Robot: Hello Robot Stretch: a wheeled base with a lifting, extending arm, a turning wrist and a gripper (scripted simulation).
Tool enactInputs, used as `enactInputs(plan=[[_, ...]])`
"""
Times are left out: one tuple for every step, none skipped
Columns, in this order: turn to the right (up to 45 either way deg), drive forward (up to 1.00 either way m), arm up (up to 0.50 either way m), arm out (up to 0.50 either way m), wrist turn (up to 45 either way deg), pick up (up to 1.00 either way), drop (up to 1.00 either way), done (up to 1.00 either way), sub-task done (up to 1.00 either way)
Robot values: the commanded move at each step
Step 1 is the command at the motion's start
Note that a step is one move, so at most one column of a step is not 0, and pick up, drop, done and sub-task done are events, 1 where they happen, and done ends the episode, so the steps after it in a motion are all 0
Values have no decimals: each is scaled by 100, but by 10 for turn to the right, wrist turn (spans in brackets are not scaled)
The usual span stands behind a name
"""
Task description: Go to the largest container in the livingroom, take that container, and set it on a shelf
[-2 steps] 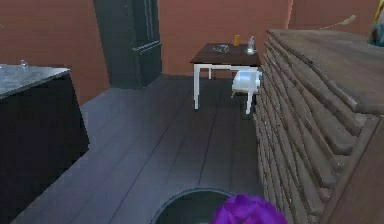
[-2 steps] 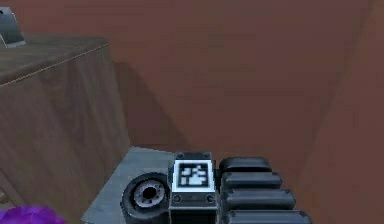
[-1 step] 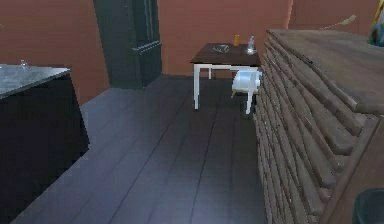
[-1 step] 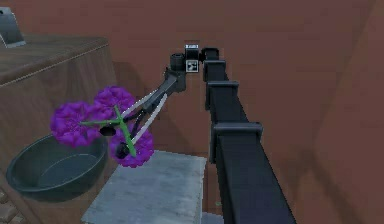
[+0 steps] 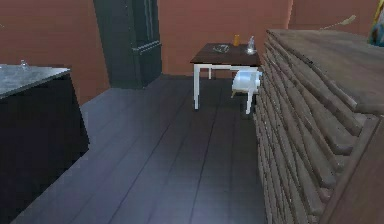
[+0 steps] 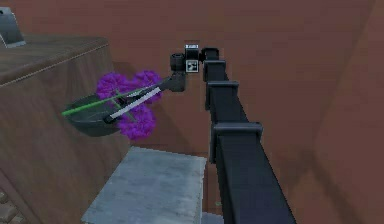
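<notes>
In the arm side view my arm [image 6: 235, 140] rises from the bottom edge to the gripper [image 6: 120, 111]. At its far end hangs a dark bowl-shaped container [image 6: 92, 118] with a green stick across it and purple tufts. It is clear of the surfaces around it, so the gripper holds it. The container hangs in front of the side of a wooden slatted unit [image 6: 40, 130], below that unit's top. The same wooden unit [image 5: 320, 130] stands along the forward view's right.
A grey slab [image 6: 150, 185] lies low beneath the gripper. Ahead stand a white-legged table [image 5: 225, 58] with small items, a white chair [image 5: 243, 86] and a dark tall cabinet [image 5: 130, 40]. A dark counter [image 5: 35, 125] is at the left. Open dark floor [image 5: 170, 150] runs between.
</notes>
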Motion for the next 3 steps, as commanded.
enactInputs(plan=[[0, 0, 0, 0, 450, 0, 0, 0, 0], [0, 0, 0, 0, 450, 0, 0, 0, 0], [0, 0, 0, 0, 0, 0, 100, 0, 0]])
